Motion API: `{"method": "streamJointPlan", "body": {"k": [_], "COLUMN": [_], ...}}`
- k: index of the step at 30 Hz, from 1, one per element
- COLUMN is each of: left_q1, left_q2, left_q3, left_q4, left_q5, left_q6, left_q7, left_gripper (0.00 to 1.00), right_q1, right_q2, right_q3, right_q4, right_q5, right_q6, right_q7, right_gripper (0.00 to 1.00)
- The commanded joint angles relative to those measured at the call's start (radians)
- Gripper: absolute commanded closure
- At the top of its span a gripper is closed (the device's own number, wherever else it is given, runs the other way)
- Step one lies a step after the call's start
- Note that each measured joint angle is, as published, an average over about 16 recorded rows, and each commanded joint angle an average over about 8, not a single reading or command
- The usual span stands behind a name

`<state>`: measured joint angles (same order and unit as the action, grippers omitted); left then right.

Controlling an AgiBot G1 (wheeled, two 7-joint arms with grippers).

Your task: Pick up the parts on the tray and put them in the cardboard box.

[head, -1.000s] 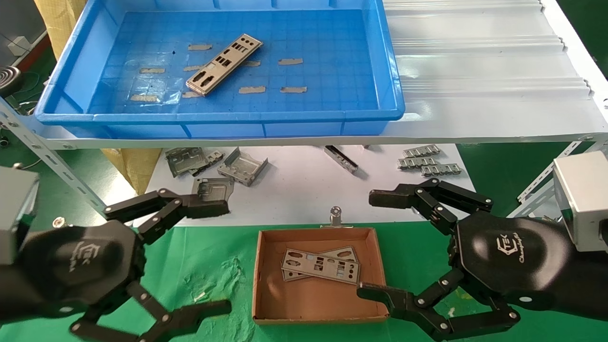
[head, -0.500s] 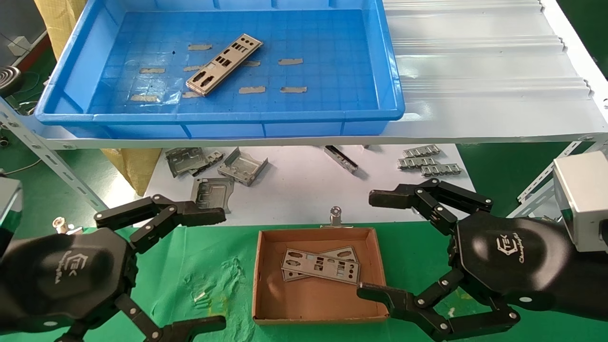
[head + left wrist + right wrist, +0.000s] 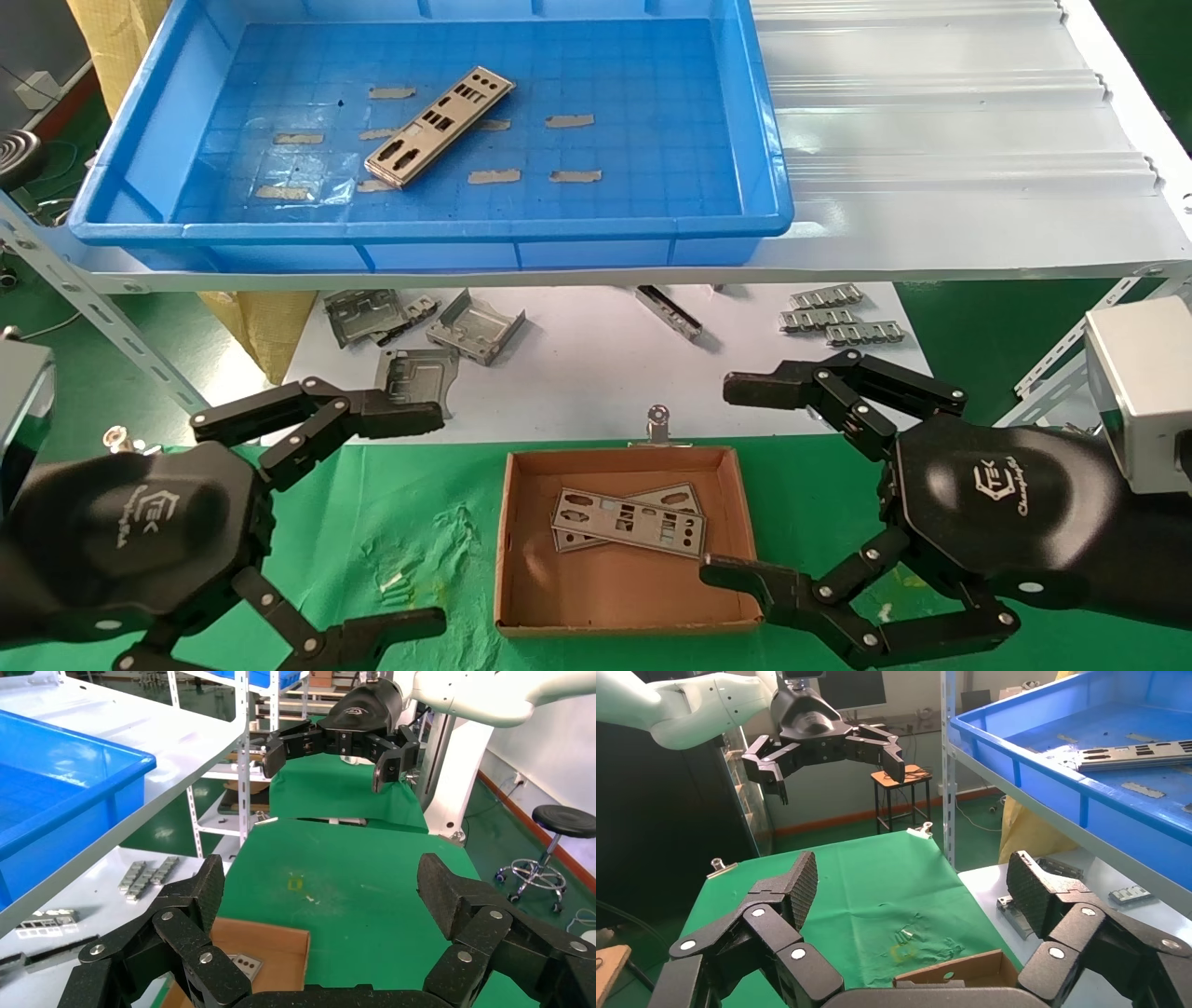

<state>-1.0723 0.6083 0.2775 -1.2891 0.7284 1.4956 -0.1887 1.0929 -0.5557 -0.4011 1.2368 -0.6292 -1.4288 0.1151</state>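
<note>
Both arms are idling well above the worktop, the left gripper (image 3: 317, 522) and right gripper (image 3: 736, 485) gaping wide and empty beside the cardboard box (image 3: 521, 559), presumably because one part (image 3: 438, 126) is waiting in the tray (image 3: 140, 158) on the far-left shelf.

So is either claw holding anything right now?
No. The left gripper and right gripper are both open and empty, beside the box.

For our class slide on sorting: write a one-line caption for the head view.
Both open tools, left and right, flank the cardboard box holding two plates; one plate remains in the blue tray.
</note>
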Motion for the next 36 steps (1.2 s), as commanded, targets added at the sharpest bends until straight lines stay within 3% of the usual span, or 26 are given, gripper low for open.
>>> {"method": "streamJointPlan", "body": {"k": [1,36], "left_q1": [-0.001,-0.003], "left_q2": [0.001,0.004], "left_q3": [0.001,0.003], "left_q4": [0.001,0.008], "left_q5": [0.001,0.003], "left_q6": [0.000,0.000], "left_q7": [0.001,0.003], "left_gripper": [0.00,0.00], "right_q1": [0.000,0.000], "right_q2": [0.000,0.000], "right_q3": [0.000,0.000], "right_q4": [0.000,0.000], "right_q5": [0.000,0.000], "right_q6": [0.000,0.000], "right_q7": [0.000,0.000], "right_gripper": [0.00,0.00]}}
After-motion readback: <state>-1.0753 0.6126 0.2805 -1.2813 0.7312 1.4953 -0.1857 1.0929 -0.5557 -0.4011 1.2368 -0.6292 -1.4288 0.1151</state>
